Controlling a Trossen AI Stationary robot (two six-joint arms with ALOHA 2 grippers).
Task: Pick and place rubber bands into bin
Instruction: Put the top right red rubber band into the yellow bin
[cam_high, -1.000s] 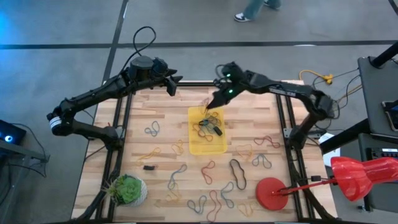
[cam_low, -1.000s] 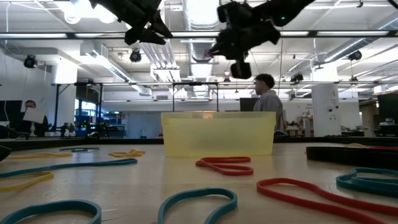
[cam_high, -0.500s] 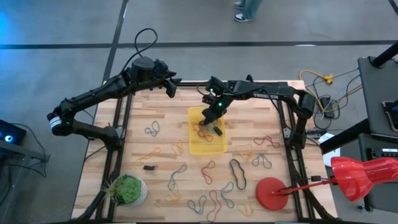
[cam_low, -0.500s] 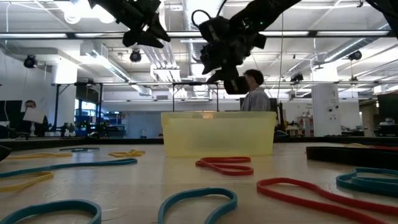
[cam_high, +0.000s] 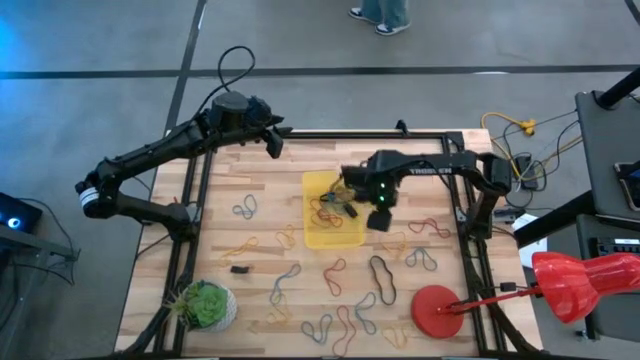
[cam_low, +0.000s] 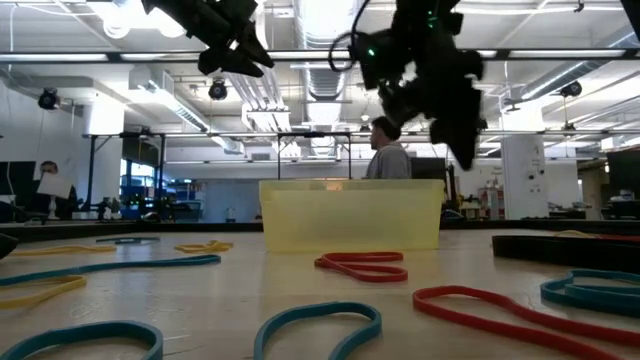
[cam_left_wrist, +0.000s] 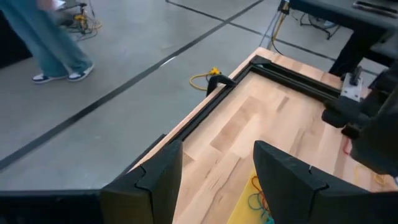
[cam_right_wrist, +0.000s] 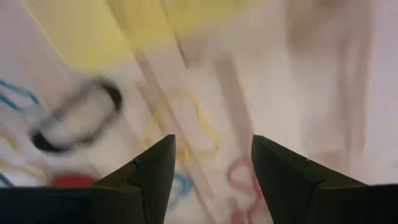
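Observation:
The yellow bin (cam_high: 333, 232) stands mid-table with several rubber bands (cam_high: 335, 205) lying in it; it also shows in the low view (cam_low: 350, 215). More rubber bands lie loose on the table, among them a black one (cam_high: 382, 278), a yellow one (cam_high: 393, 243) and a red one (cam_high: 333, 275). My right gripper (cam_high: 378, 220) is open and empty, raised above the table just right of the bin's right wall. In its wrist view (cam_right_wrist: 211, 180) the yellow band (cam_right_wrist: 186, 134) lies ahead of it. My left gripper (cam_high: 275, 135) is open and empty, held high at the table's far edge.
A green plant ball (cam_high: 205, 305) sits at the near left corner and a red disc (cam_high: 433, 310) at the near right. A small black object (cam_high: 239, 268) lies left of the bin. A person stands in the room behind the table (cam_low: 385, 150).
My right gripper has swung from above the bin's far end, over the bin, toward the table's near and right edges. It now hangs just right of the bin. The bin and the bands in it have stayed in place.

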